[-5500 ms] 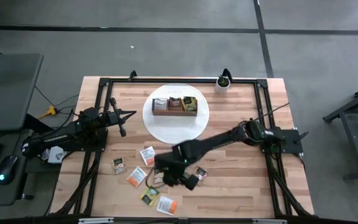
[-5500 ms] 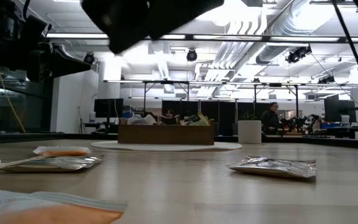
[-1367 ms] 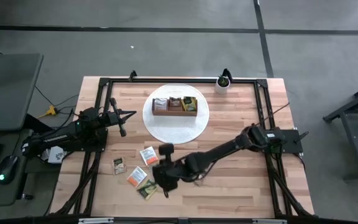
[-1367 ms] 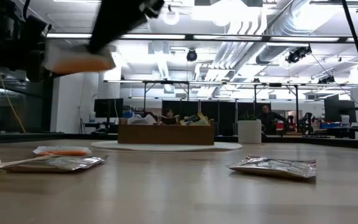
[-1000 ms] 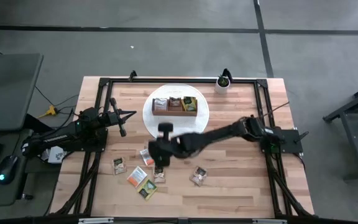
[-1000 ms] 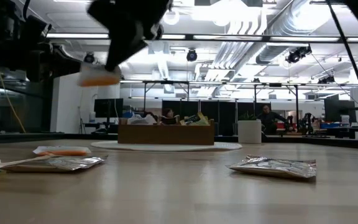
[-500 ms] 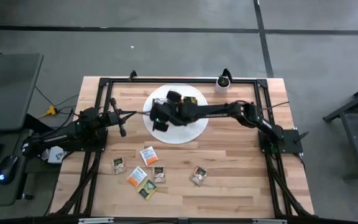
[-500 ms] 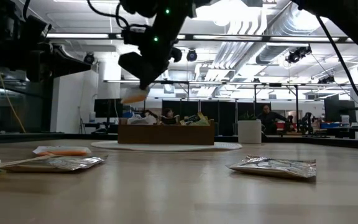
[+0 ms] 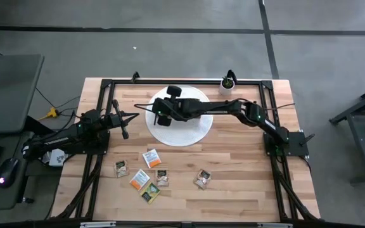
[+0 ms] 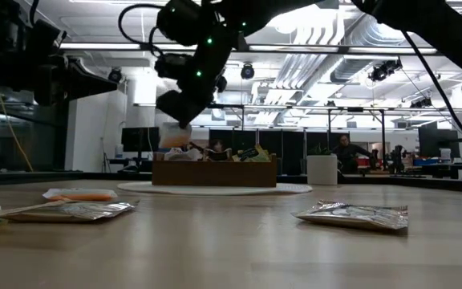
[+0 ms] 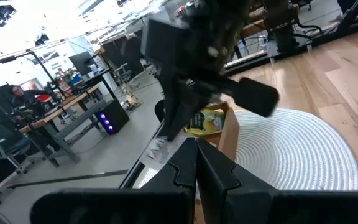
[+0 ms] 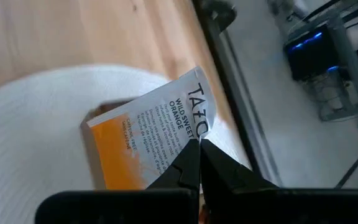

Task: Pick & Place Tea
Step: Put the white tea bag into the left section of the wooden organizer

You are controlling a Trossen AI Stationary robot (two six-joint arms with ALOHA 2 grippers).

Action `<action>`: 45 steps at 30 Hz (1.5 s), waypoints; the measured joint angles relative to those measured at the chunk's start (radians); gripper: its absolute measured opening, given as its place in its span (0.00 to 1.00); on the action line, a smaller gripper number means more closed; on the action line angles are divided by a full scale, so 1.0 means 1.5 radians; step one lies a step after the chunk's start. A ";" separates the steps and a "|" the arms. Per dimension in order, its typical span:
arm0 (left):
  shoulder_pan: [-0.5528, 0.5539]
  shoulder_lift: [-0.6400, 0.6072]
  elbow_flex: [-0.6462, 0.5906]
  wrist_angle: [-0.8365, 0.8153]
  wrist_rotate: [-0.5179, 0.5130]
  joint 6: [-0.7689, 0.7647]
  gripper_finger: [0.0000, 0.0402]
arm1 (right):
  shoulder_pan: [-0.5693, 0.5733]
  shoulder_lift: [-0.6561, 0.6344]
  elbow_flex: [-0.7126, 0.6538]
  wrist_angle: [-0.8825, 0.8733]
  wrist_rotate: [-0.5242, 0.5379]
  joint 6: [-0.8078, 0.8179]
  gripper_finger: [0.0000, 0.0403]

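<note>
A white-orange tea sachet (image 12: 148, 134) hangs in my right gripper (image 12: 198, 163), which is shut on it above the left end of the brown wooden box (image 10: 215, 172). In the low view the sachet (image 10: 173, 137) hangs just above the box, below my right gripper (image 10: 176, 112). The box stands on a round white mat (image 9: 181, 132). Several more tea sachets lie flat on the near half of the table, among them one (image 9: 151, 157) and another (image 9: 201, 178). My left gripper (image 9: 125, 132) waits shut over the table's left side. My right gripper pinches the sachet's edge by the printed corner (image 12: 196, 135) between its two fingertips. The fingers come from above, slanting down. The sachet hangs below them, clear of the box and the mat.
A small white pot with a plant (image 9: 227, 84) stands at the far edge, right of the mat. A black frame (image 9: 106, 85) runs round the tabletop. Bare wood lies to the right of the mat and along the near right.
My right gripper has carried the white-orange sachet from the near edge of the table toward the far edge. It now hangs over the box's left end. The sachet has stayed in the shut fingers, clear of the table.
</note>
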 joint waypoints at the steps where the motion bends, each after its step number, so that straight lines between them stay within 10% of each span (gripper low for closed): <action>1: 0.000 0.000 0.000 0.000 0.000 0.000 0.00 | -0.001 0.005 0.000 0.001 -0.005 0.004 0.00; 18: 0.000 0.000 0.000 0.000 0.000 0.000 0.00 | -0.019 0.038 0.000 0.031 0.062 0.010 0.00; 45: 0.000 0.000 0.000 0.000 0.000 0.000 0.00 | -0.021 0.054 0.001 0.035 -0.047 0.045 0.00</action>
